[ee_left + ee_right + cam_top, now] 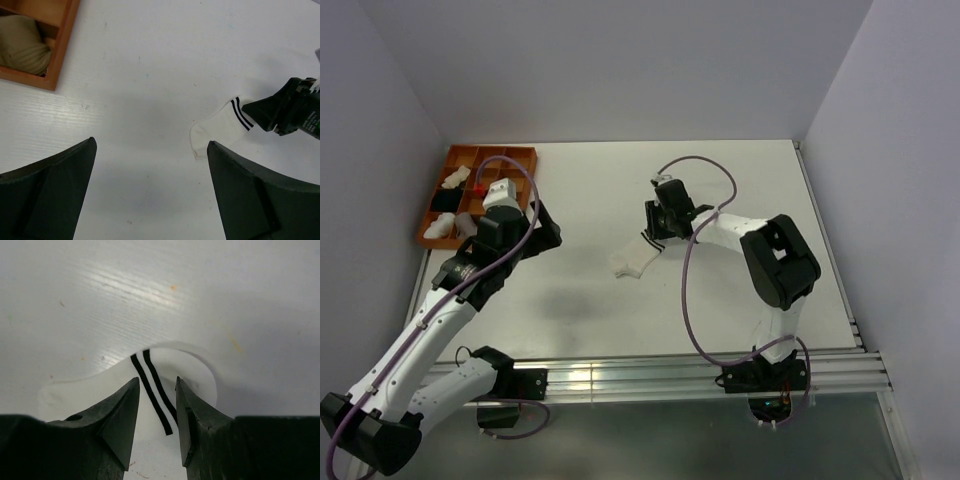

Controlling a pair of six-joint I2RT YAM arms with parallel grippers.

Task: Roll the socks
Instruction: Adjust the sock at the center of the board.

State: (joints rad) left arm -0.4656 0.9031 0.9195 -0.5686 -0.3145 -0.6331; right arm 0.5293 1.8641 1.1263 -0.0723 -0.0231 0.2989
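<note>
A short white sock with two dark stripes [632, 260] lies flat at mid-table. My right gripper [655, 236] is down at its striped cuff. In the right wrist view the two fingers straddle the stripes of the sock [75, 390], and the right gripper [157, 381] stands narrowly open with a gap on each side of them. The cuff's edge curls up behind the fingers. My left gripper [151, 145] hangs wide open over bare table, left of the sock [220, 127], with nothing between its fingers. The right gripper [280, 112] also shows there at the cuff.
An orange compartment tray [432, 215] sits at the far left with white and dark bundles in it. Its corner [60, 50] shows in the left wrist view, holding a tan fabric bundle [22, 42]. Walls close in the table on three sides.
</note>
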